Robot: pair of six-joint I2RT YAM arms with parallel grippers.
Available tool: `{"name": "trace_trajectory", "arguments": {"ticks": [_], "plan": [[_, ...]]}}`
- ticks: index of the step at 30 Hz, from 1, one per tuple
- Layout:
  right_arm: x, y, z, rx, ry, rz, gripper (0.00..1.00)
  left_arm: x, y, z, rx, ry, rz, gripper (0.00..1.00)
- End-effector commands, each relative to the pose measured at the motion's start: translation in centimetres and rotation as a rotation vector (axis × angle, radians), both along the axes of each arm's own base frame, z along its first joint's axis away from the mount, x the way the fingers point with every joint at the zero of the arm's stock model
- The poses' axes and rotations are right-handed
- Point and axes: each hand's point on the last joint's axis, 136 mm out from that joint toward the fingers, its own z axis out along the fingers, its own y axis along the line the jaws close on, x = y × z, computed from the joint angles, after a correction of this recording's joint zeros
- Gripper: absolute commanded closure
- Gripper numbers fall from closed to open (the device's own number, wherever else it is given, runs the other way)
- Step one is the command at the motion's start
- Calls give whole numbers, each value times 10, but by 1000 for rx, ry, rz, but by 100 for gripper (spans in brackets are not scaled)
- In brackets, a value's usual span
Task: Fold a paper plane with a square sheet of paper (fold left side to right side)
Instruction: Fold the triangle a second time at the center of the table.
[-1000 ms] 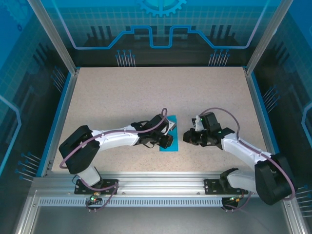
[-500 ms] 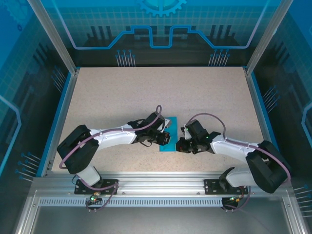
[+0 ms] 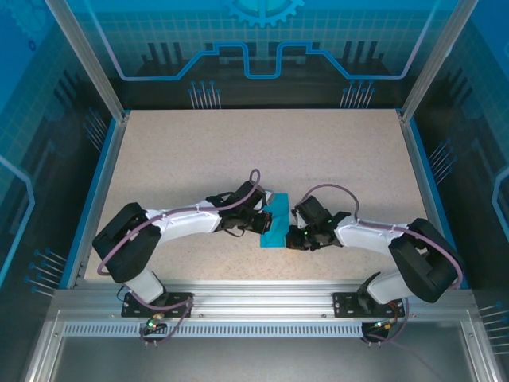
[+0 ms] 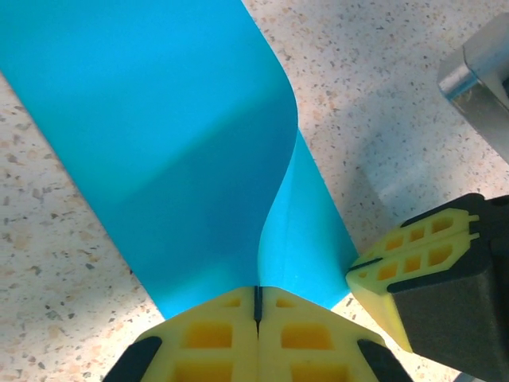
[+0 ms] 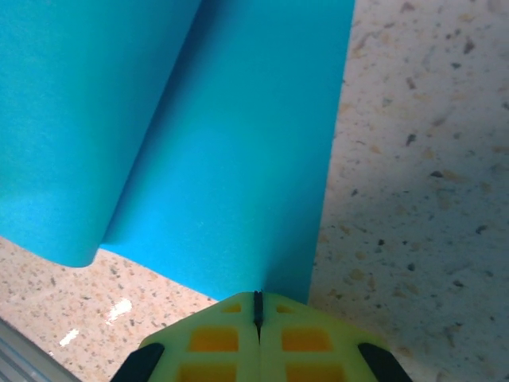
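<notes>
Speckled beige table (image 3: pixel 238 151) inside a blue-lit framed enclosure.
The tabletop is pale stone-fleck laminate with dark and tan specks, seen close in the left wrist view (image 4: pixel 382 103). A blue strip (image 3: pixel 95 191) edges its left side and another its right (image 3: pixel 421 183). Two slanted metal posts (image 3: pixel 87 60) rise from the far corners. Between them is a dark back panel (image 3: pixel 262 48) with glowing blue line art and part of a gear (image 3: pixel 262 9) at its top. The side panels (image 3: pixel 32 159) carry a blue grid pattern. Along the near edge runs a silver rail (image 3: pixel 262 296), with a slotted bar (image 3: pixel 262 328) below it. The light is even, and shadows on the table are soft.
</notes>
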Motion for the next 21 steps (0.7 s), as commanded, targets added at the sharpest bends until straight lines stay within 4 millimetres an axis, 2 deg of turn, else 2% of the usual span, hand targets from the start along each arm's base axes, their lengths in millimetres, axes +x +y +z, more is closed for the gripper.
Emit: {"name": "trace_trajectory", "arguments": {"ticks": [1,21], "plan": [[-5,-2,-4,-42,29,3,98,2,13,-15,58,15,13,97],[-15,-10,-15,-92,66,15,98,16,17,-33,111,21,13,97]]}}
